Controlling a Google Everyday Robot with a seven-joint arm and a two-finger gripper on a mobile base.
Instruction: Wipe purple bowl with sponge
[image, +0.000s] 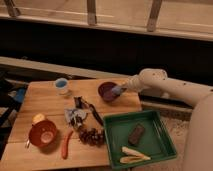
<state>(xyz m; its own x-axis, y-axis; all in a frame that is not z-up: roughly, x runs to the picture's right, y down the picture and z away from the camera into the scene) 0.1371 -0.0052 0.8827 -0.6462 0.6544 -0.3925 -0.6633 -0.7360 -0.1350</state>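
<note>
Wooden table (45, 102) is standing in front of a dark wall, with a railing and a bright window band running above it. Lighting is looking dim and warm.

purple bowl (106, 92) is sitting near the table's far edge, and I'm using it as the reference for everything else.

gripper (119, 90) is reaching in from the bowl's right on the white arm (155, 80). It's gripping the sponge (118, 90) and holding it at the bowl's right rim and inner wall (can't tell if it's touching the bottom).

My read: the arm is coming in low and sideways so the sponge is meeting the glossy inside rather than the table. The wipe is looking underway, not done. Nothing is bracing the bowl, so a sideways push is risking a slide to the left.

Other items:
- Left of the bowl, the blue-and-white cup (62, 86) is standing well apart.
- Camera-side and left of the bowl, a crumpled foil-like thing (75, 118), a dark cluster (91, 136) (grapes, probably) and a red stick-shaped item (66, 145) are lying about.
- The orange bowl (42, 134) is sitting farthest off on that side.
- Camera-side and right of the bowl, the green tray (112, 122) is holding a dark brown block (135, 133) and pale yellow strips (131, 155). That block isn't the sponge.
</note>
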